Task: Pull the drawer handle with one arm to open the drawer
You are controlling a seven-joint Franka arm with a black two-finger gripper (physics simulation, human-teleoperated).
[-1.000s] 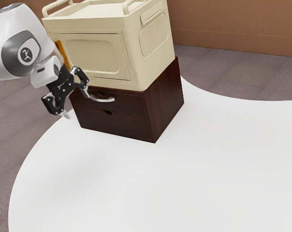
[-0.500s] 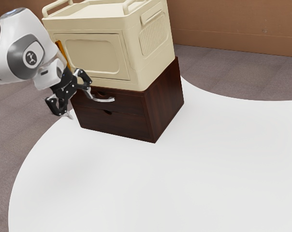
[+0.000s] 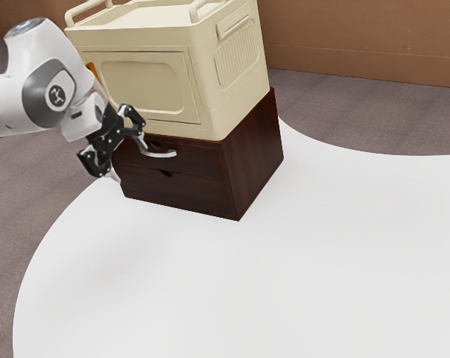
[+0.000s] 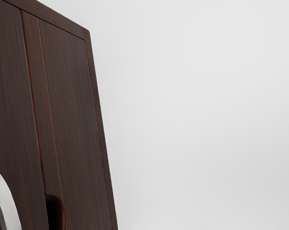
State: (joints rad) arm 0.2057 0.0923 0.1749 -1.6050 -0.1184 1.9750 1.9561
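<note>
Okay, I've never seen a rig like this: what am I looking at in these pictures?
The machine is one white robot arm ending in a black two-fingered claw. The exterior view comes from a camera at the arm's side; the wrist view comes from a camera on its hand, looking closely at dark wood and white tabletop.

On the round-edged white table stands a dark wooden drawer unit, with a cream box on top. The upper drawer has a curved silver handle; both drawers look shut.

Nothing is held: the claw is open beside the handle, though I can't tell whether one finger touches it.
</note>
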